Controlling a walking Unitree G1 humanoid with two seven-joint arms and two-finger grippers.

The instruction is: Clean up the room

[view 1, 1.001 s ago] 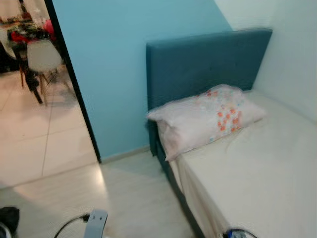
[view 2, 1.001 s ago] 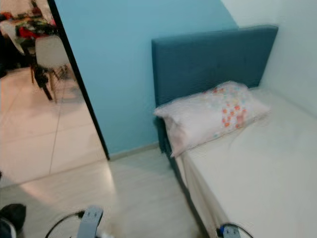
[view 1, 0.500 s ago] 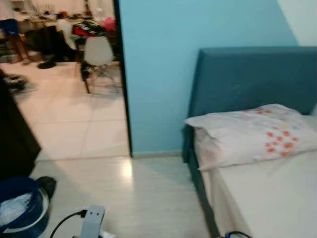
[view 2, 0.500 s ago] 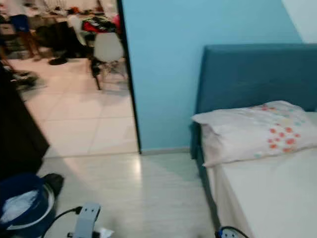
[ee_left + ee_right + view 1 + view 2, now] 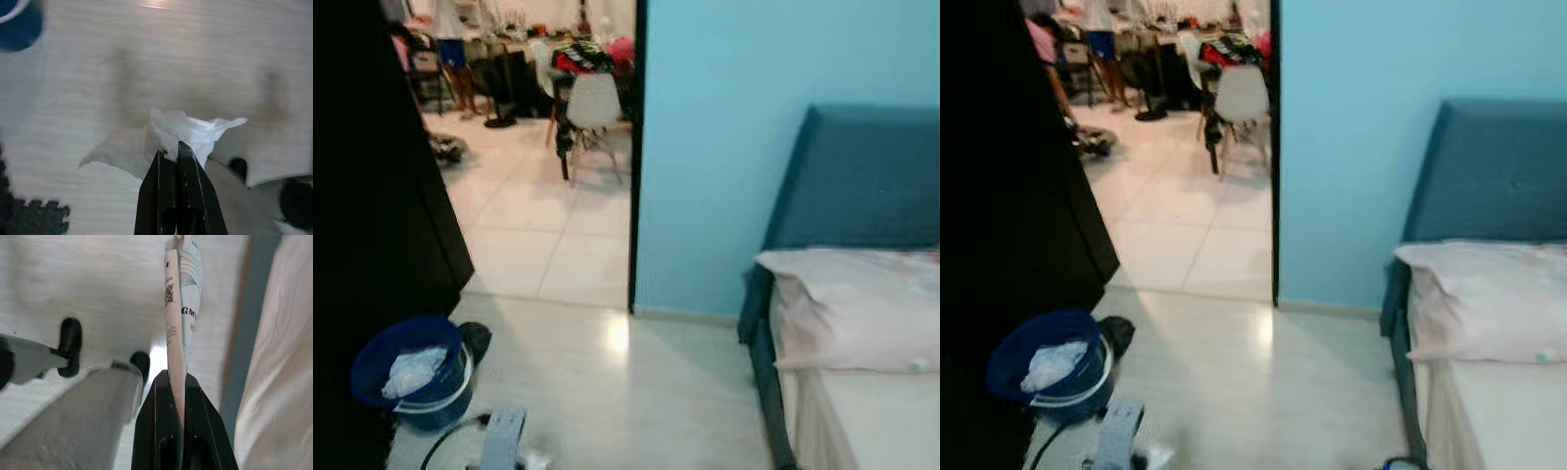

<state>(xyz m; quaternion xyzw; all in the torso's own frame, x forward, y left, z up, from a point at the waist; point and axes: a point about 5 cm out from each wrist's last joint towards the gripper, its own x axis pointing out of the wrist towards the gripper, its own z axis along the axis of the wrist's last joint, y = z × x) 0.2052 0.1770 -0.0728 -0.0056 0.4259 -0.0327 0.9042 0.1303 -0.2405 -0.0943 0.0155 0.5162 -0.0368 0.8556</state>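
Left gripper is pinching a tissue; right gripper is clamped on a packet reading "GM", rest unreadable.

Ahead of you, the light blue wall ends at a dark door frame, opening onto a pale tiled floor. Out there you see a white chair beside a cluttered table. On your right, a teal headboard backs a bed with a pale pillow. A tall dark cabinet stands on your left.
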